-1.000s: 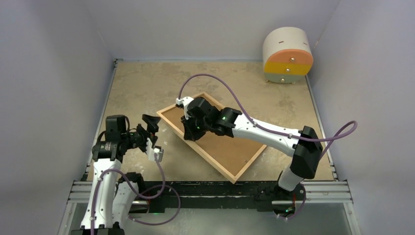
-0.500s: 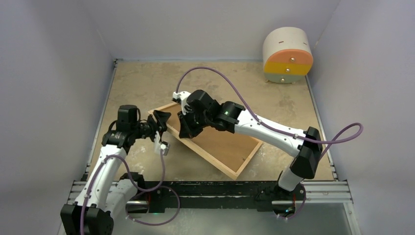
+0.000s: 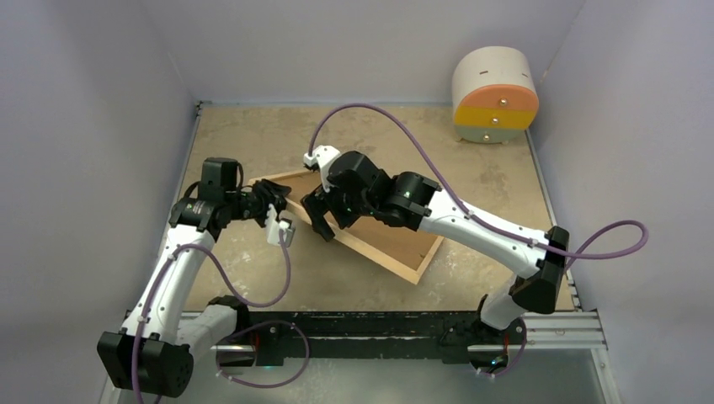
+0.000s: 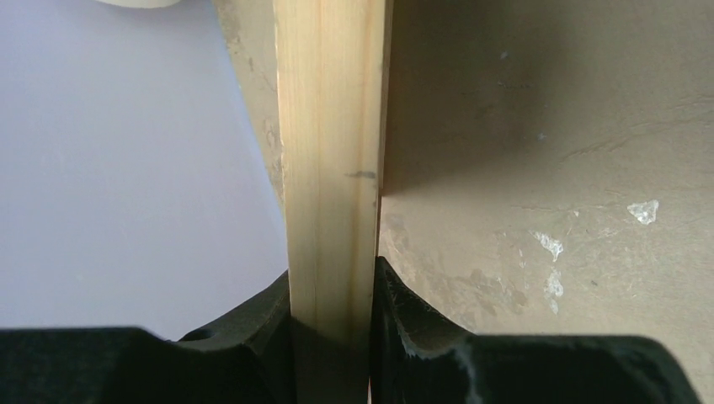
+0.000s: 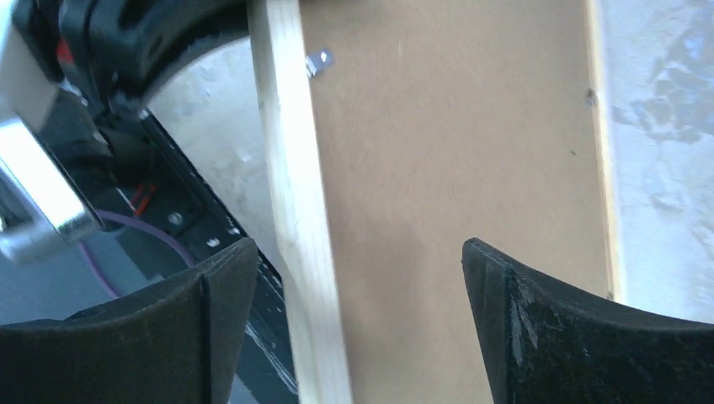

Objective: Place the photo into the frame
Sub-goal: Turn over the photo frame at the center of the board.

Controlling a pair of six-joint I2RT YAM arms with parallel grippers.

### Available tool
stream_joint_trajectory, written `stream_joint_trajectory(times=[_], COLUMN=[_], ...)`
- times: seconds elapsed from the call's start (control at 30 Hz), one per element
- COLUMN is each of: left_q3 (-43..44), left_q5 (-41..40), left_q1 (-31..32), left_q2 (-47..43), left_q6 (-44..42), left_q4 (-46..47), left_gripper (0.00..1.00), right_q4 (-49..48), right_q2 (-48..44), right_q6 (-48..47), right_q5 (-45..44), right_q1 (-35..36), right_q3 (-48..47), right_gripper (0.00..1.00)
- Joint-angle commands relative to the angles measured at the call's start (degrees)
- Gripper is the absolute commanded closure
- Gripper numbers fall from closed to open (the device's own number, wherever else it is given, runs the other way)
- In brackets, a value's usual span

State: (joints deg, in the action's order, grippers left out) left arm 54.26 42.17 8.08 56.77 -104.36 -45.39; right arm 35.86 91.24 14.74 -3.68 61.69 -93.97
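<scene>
Frame (image 3: 379, 263) sits a little left of the middle of the table (image 3: 253, 278), lying at an angle with its brown backing panel (image 3: 396, 240) turned up, and we see only this back side. Nearest to us, the two arm bases stand on the black rail (image 3: 379, 324) along the table's near edge.

Moving inward, our left hand (image 3: 274, 200) reaches in from the left and is clamped on the left end of the frame. In the left wrist view both black fingers (image 4: 404, 328) press flat against the two faces of the light wooden moulding (image 4: 333, 168), which runs straight away from the left hand (image 4: 333, 295). That end seems raised off the table, while the right corner rests low near the table's surface.

Just beside it, our right hand (image 3: 318, 220) hovers over the same end with its jaws spread wide. In the right wrist view its fingers (image 5: 522, 303) stand well apart on either side of the frame's long edge (image 5: 295, 210) and a strip of the panel, gripping nothing. A small metal clip (image 5: 318, 61) shows on the panel near that edge.

Farthest off, a cream drum (image 3: 495, 93) with orange and yellow bands stands in the far right corner.
</scene>
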Motion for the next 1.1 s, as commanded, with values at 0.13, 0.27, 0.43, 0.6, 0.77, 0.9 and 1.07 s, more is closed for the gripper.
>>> stream_joint_trajectory(times=[0.13,0.27,0.43,0.6,0.77,0.9,1.07], left_q3=[7.0,7.2,6.9,6.9,6.2,4.6,4.7], left_q5=[4.3,4.4,4.1,3.8,4.3,4.3,2.1], left_q1=[0.2,0.1,0.2,0.1,0.1,-0.1,-2.1], left_q2=[1.6,1.9,2.0,2.2,1.7,-0.9,-3.5], left_q6=[8.3,9.1,9.1,11.4,18.5,34.9,55.2], left_q4=[-2.0,-1.8,-2.0,-0.4,4.7,17.8,32.5], left_gripper=[0.81,0.81,0.81,0.75,0.22,0.13,0.1], right_q4=[7.7,5.5,5.0,4.7,4.5,4.2,8.3], right_q2=[-4.8,-5.6,-2.1,0.9,2.5,3.4,9.1], right_q6=[-9.2,-13.3,-17.5,-19.4,-16.9,-16.2,-14.3], right_q5=[-10.4,-11.4,-18.3,-24.2,-24.9,-24.9,-24.1], right_q1=[4.9,5.3,5.5,6.0,6.0,6.0,5.9], right_q3=[2.1,4.4,3.2,0.1,-5.4,-10.3,-21.7], right_gripper=[0.08,0.13,0.25,0.5,0.81,0.89,0.93])
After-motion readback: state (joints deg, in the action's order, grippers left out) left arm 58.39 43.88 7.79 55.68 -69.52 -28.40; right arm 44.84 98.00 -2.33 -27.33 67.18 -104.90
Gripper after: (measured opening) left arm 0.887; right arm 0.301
